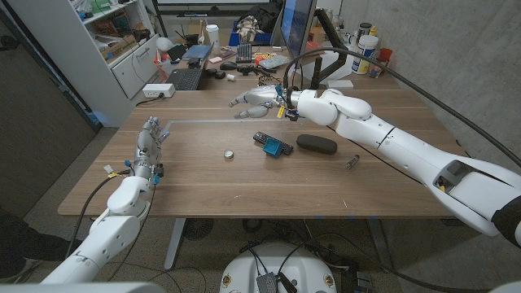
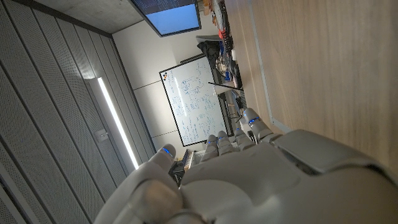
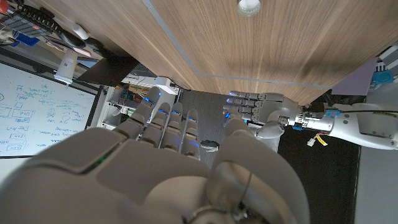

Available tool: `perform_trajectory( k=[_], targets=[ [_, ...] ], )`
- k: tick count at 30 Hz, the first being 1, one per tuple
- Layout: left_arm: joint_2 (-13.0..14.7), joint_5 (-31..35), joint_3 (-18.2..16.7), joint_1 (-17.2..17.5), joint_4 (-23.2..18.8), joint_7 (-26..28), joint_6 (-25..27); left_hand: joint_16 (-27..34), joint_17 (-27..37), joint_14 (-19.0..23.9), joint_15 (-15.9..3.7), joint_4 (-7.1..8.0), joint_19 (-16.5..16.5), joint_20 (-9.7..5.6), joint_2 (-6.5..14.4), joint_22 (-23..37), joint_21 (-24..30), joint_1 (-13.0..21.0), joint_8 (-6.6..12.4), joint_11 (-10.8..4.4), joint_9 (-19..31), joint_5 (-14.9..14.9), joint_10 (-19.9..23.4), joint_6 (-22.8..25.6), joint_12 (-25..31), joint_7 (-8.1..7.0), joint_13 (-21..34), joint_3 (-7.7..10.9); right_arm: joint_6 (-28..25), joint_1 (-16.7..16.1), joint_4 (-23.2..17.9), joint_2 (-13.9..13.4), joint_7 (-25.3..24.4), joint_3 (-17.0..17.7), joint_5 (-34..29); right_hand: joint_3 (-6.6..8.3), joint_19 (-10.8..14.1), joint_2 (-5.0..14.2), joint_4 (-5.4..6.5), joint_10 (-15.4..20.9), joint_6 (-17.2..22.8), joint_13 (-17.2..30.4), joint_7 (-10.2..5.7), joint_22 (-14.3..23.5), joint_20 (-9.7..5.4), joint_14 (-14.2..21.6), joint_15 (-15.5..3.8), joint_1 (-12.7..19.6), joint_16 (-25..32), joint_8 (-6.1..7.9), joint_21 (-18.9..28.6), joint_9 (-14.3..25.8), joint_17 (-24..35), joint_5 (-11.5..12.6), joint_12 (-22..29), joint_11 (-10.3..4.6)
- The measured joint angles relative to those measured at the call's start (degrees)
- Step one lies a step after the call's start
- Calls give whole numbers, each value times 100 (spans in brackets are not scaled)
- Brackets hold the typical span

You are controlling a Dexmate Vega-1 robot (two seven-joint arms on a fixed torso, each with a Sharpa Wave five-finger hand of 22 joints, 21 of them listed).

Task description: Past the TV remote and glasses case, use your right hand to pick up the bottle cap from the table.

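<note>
- bottle cap (image 1: 229, 153): small, round, pale, lying alone on bare tabletop (image 1: 203, 183), mid-table, well apart from both hands. Also seen in right wrist view (image 3: 248, 6).
- Handling, my guess: very light, stiff, low and flat, so likely to slide or flip. Pinch across the rim from above with fingertips.
- TV remote (image 1: 274, 146): just right of the cap, dark with blue on it. Glasses case (image 1: 316, 144): dark, oblong, closed, beside the remote. Contents not visible.
- right hand (image 1: 259, 102): hovering over the far side of the tabletop, beyond the remote. Fingers (image 3: 163, 115) stretched out and apart, holding nothing.
- left hand (image 1: 150, 147): at the left side of the tabletop, hovering, turned on its edge, fingers extended, empty.
- small dark object (image 1: 352, 161) near the right forearm; can't tell what.
- an open red cup at the back right of the tabletop.
</note>
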Motion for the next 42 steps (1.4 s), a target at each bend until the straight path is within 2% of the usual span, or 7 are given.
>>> perform_trajectory(
  k=[11,14,18,33,42],
  targets=[
    [-12,36,0,52,-64,69,-2,0,0,0,0,0,0,0,0,0,0,0,0,0,0,0,0,0,0,0,0,0,70,8,53,13,60,-71,-70,0,0,0,0,-31,-34,0,-33,0,0,0,0,0,0,0,0,0,0,0,0,-31],
    [-14,43,0,63,-79,78,-1,0,0,0,0,0,0,0,0,0,0,0,0,0,0,0,0,0,0,0,0,0,119,23,102,36,95,-99,-89,0,0,0,0,-53,-83,0,-77,0,0,0,0,0,0,-45,0,0,4,0,-5,-53],
    [-15,46,0,64,-85,84,0,0,0,0,0,0,0,0,0,0,1,0,0,0,0,0,0,0,0,0,0,0,155,42,151,62,130,-130,-104,-47,0,0,0,-99,-165,-1,-58,0,0,0,0,0,0,-45,-39,0,16,0,-49,-72],
    [-21,37,9,21,-18,56,34,0,0,0,0,0,0,0,0,-1,22,0,0,-31,0,0,31,0,0,0,0,0,256,135,350,188,225,-269,-144,-55,0,0,-8,-154,-205,-1,-79,0,0,-43,0,0,-21,-45,-60,-1,15,0,-57,-51],
    [-24,18,11,5,21,23,35,0,0,0,0,0,0,0,0,-1,22,0,0,-31,0,0,31,0,0,0,0,0,276,186,446,271,251,-352,-174,-71,21,-1,-24,-153,-205,-1,-79,0,-21,-9,-10,64,-21,-45,-60,-1,0,0,-57,-94]
  ],
)
